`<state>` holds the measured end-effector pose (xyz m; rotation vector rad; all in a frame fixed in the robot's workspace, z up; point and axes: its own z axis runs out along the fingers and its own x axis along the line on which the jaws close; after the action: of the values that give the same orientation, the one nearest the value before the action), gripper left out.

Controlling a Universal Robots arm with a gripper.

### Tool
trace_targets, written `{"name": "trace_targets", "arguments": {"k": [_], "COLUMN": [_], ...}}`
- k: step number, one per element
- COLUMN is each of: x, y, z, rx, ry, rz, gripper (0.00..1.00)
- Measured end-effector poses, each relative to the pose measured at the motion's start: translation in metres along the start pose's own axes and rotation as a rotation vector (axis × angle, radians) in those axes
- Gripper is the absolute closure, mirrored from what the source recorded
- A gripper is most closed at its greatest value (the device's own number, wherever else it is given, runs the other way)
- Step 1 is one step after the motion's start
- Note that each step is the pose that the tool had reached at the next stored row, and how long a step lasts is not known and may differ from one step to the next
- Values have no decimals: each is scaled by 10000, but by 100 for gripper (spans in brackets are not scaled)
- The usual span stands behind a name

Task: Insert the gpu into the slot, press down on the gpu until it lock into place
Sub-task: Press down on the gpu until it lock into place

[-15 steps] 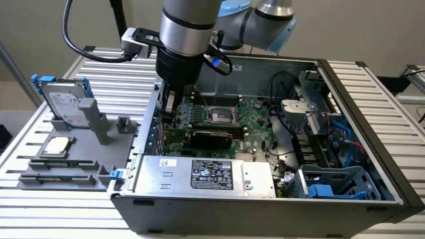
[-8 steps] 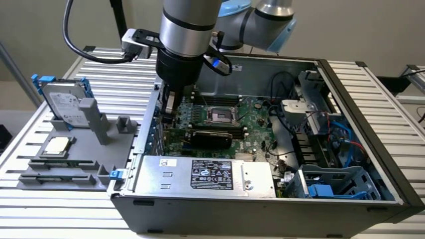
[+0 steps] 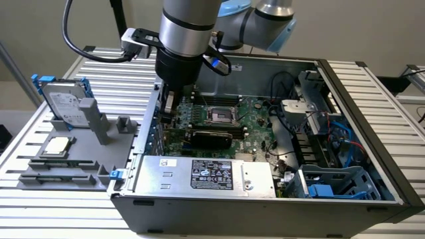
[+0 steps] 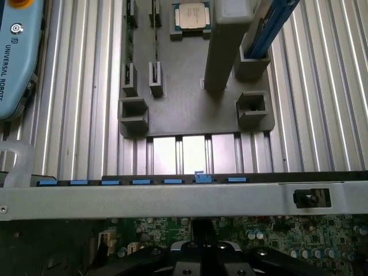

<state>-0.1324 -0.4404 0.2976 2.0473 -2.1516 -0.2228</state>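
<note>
One gpu stood upright on the green motherboard inside the open computer case, beside the single CPU socket. One gripper hung over the board's edge nearest the grey fixture tray; its fingers were shut. The wrist view added one loose processor chip on that tray.
</note>
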Motion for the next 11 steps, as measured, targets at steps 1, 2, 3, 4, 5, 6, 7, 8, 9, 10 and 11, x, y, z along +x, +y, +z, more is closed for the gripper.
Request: {"name": "trace_targets", "arguments": {"k": [1,2,3,4,5,6,7,8,9,10,11], "x": [0,0,0,0,0,1,1,1,1,0,0], "y": [0,1,1,2,3,3,4,5,6,6,7], "z": [0,1,2,2,2,2,2,2,2,2,2], "rx": [0,1,2,4,4,5,4,4,4,4,4], "ry": [7,17,30,46,61,74,85,94,98,99,100], "rz": [2,5,8,13,18,23,34,50,64,80,97], "gripper": [87,87,87,87,87,87,87,87,87,87,87]}}
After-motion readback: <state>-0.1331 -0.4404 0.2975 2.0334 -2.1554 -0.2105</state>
